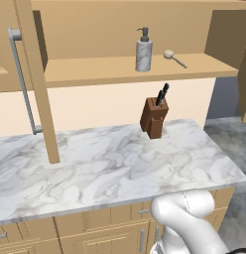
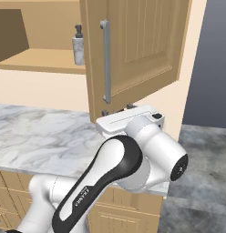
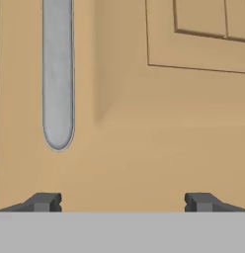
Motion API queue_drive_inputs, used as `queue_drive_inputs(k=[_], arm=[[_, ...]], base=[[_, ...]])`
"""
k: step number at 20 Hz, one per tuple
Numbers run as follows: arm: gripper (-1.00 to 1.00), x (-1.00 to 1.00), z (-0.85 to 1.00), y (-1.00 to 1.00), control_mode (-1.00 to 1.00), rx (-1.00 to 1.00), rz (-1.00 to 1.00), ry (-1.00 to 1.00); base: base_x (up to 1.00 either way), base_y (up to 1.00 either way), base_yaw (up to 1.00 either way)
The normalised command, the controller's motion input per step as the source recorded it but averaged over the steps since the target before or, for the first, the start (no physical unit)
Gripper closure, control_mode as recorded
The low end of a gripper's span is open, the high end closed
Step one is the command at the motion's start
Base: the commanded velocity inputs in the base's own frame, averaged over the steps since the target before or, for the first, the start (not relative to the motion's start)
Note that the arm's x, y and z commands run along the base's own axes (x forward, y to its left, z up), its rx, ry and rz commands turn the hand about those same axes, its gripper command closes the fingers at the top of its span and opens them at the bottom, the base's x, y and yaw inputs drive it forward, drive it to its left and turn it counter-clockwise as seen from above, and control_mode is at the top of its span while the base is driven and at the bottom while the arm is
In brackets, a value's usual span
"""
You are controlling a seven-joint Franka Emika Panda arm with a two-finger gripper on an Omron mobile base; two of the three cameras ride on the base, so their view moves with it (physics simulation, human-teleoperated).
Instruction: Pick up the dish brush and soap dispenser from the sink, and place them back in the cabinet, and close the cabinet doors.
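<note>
Soap dispenser [image 1: 143,51] stands upright on the cabinet [image 1: 120,69] shelf, with the dish brush [image 1: 173,58] lying just to its right, near but apart. Both cabinet doors stand open: the left door [image 1: 38,84] juts out over the marble counter [image 1: 105,166], and the right door [image 2: 133,50] hangs over the counter's right end. The knife block [image 1: 154,117] sits toward the back of the counter, right of centre. In the hand view, the gripper [image 3: 122,202] faces the right door's panel at close range, jaws spread wide and holding nothing, the silver handle's [image 3: 58,74] lower end to the left.
</note>
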Motion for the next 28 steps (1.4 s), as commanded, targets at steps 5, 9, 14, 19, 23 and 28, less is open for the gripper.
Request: queue_drive_inputs(k=[5,9,14,19,23,28], arm=[[-1.0,0.2,0.0,0.31,-1.0,0.0,0.0,-0.01],[-1.0,0.35,0.0,0.16,-1.0,0.0,0.0,-0.01],[-1.0,0.42,0.0,0.14,-1.0,0.0,0.0,0.0],[-1.0,0.32,0.0,0.23,-1.0,0.0,0.0,0.0],[-1.0,0.29,0.0,0.25,-1.0,0.0,0.0,0.0],[-1.0,0.29,0.0,0.28,-1.0,0.0,-0.03,0.0]], base=[[0.0,0.0,0.0],[0.0,0.0,0.0],[0.0,0.0,0.0],[0.0,0.0,0.0],[0.0,0.0,0.0],[0.0,0.0,0.0]])
